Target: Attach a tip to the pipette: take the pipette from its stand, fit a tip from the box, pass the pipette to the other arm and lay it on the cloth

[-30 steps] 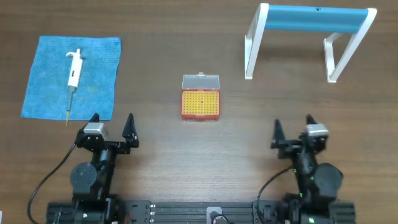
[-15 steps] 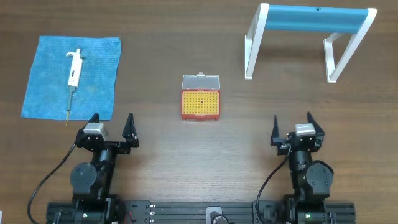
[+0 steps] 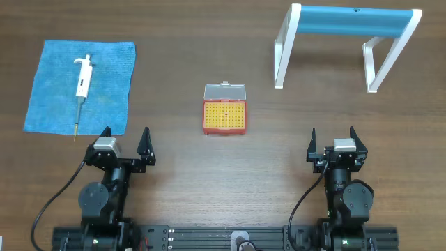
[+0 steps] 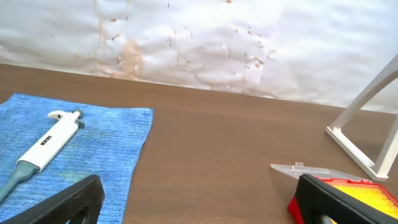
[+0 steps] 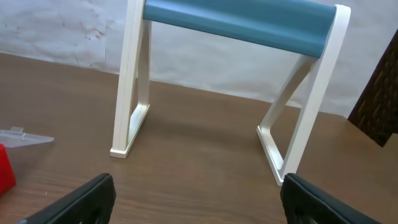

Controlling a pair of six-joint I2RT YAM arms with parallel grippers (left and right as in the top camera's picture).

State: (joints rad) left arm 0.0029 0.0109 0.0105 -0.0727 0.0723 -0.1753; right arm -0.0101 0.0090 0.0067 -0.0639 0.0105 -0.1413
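Table point(image 3: 181, 167): one pipette point(image 3: 83, 77), one cloth point(image 3: 108, 97), one box point(image 3: 224, 116).

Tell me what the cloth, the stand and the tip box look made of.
Cloth: blue fabric, matte, with a ribbed weave. Stand: likely plastic, smooth white legs and a satin blue bar. Tip box: probably plastic, red base, clear lid.

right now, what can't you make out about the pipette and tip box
pipette: tip end cut off at left wrist view's edge; tip fit too small in top view
tip box: partly behind left tool; cut off at right wrist view's edge
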